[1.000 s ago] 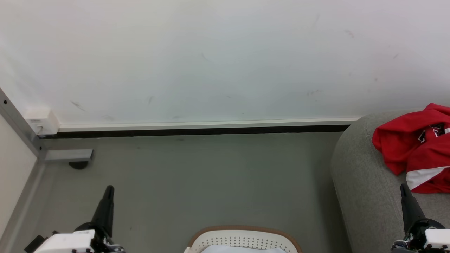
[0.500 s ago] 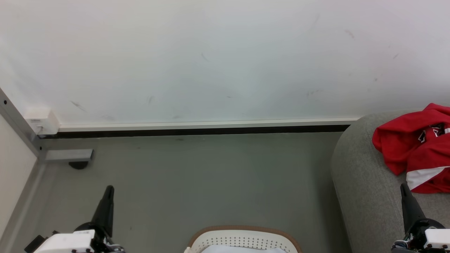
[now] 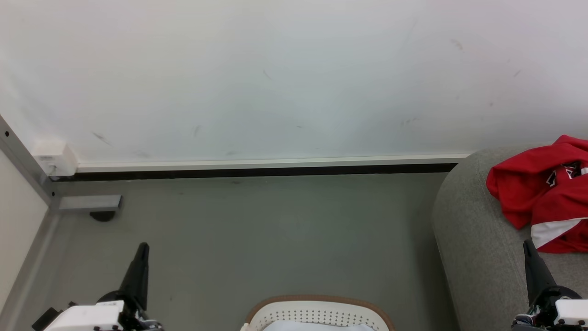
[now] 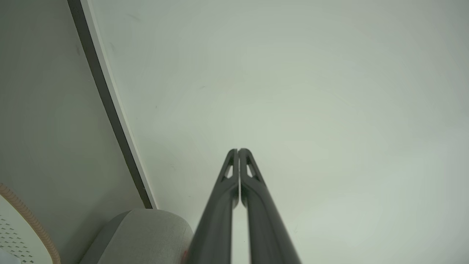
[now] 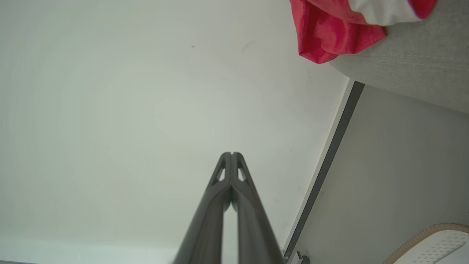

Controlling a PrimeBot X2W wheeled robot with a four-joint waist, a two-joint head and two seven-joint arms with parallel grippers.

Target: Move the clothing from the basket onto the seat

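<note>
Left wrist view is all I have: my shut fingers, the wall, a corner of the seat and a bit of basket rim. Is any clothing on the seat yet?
Observer: Yes. Red clothing with a white band lies bunched on the seat, running off the head view's right edge.
Operator: Anything red left in the basket?
Observer: The basket is cut off by the head view's bottom edge. In the part that shows, a pale thing lies inside and there is no red; I cannot tell what the pale thing is.
</note>
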